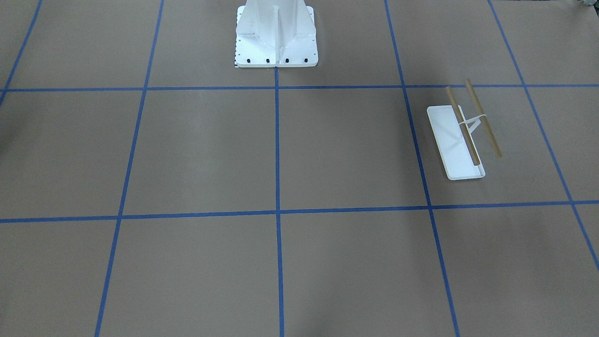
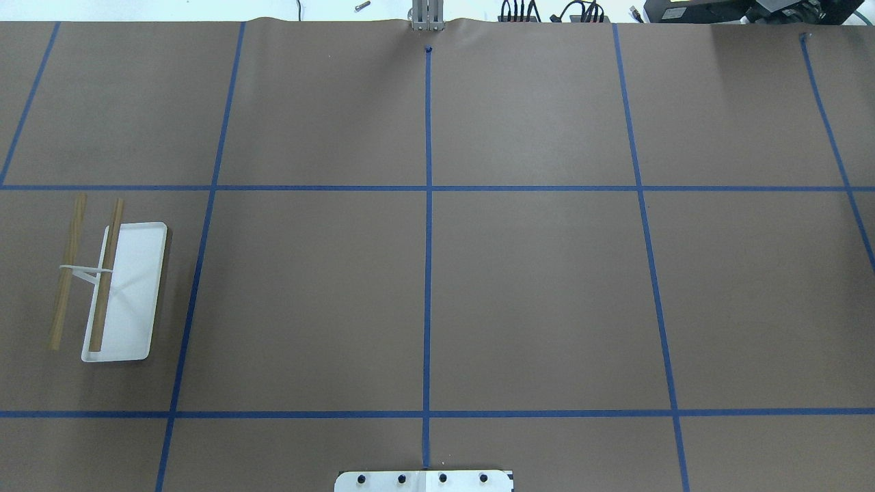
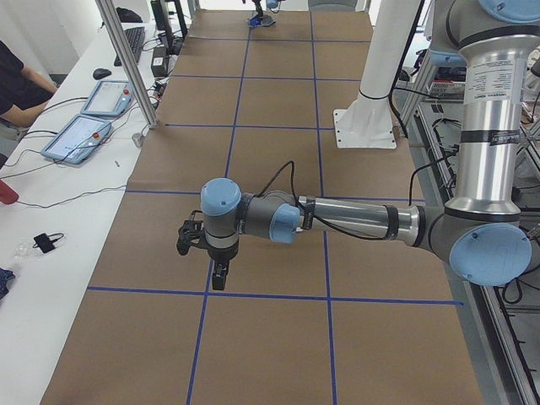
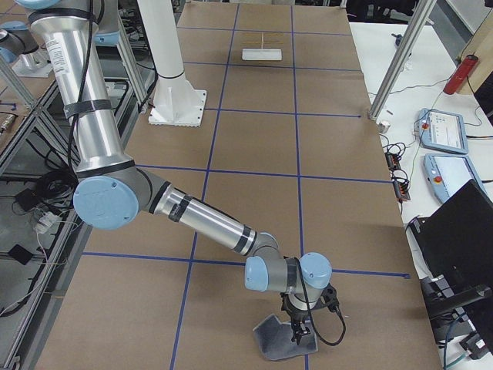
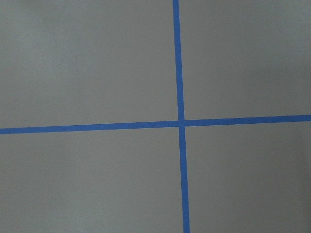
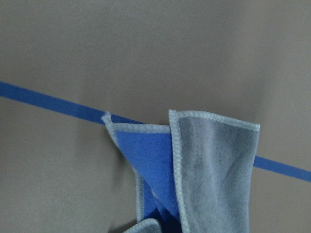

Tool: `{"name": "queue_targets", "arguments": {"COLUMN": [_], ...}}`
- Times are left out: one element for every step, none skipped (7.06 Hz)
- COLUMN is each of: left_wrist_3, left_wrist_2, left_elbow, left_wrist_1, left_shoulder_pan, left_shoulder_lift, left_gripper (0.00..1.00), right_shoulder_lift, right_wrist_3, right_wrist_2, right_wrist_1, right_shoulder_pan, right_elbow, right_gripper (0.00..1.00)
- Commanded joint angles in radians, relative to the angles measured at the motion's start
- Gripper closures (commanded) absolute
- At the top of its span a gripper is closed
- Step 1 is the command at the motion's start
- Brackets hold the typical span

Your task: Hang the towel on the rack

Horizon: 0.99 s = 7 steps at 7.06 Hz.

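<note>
The rack [image 2: 123, 287] stands on the robot's left side of the table: a white tray base with two tan dowel bars, both bare. It also shows in the front-facing view [image 1: 456, 140] and far off in the exterior right view [image 4: 262, 52]. The towel [image 4: 273, 339], grey with a blue underside, lies at the table's right end. In the right wrist view a folded corner of it [image 6: 209, 170] is raised. My right gripper [image 4: 300, 333] points down onto the towel; I cannot tell its state. My left gripper [image 3: 219, 283] hangs over bare table, state unclear.
The white robot pedestal [image 1: 276, 37] stands at the table's middle back edge. Aluminium posts [image 3: 126, 59] [image 4: 397, 62] stand at the operators' edge. Control tablets [image 3: 80, 135] and an operator [image 3: 13, 84] are at a side bench.
</note>
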Motion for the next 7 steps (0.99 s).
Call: {"name": "queue_targets", "arguments": {"left_wrist_3": [0.001,0.001,0.001,0.001,0.001,0.001,-0.001], "left_wrist_2": [0.000,-0.002,-0.002,0.000,-0.002,-0.002,-0.002], "left_elbow": [0.001,0.001,0.001,0.001,0.001,-0.001,-0.002], "left_wrist_1": [0.000,0.000,-0.002,-0.002,-0.002,-0.002,-0.002], "left_shoulder_pan": [0.001,0.001,-0.001,0.001,0.001,0.001,0.001], "left_shoulder_lift": [0.000,0.000,0.000,0.000,-0.002,-0.002,-0.003], "left_gripper": [0.02,0.02,0.02,0.02,0.02,0.02,0.02], "right_shoulder_lift": [0.027,0.030,0.032,0.030,0.032,0.062,0.092], "right_wrist_3": [0.000,0.000,0.002,-0.021,-0.044,-0.053,-0.094], "right_wrist_2": [-0.049,-0.057,-0.060,-0.057,-0.052,-0.045,-0.007], "right_wrist_1": [0.053,0.053,0.052,0.053,0.055,0.055,0.047], "right_shoulder_pan": [-0.014,-0.014,-0.015,-0.015,-0.012,0.004,0.064], "right_elbow": [-0.072,-0.083,-0.083,-0.081,-0.080,-0.075,-0.072], "right_gripper": [0.00,0.00,0.54,0.91,1.00,1.00,1.00]}}
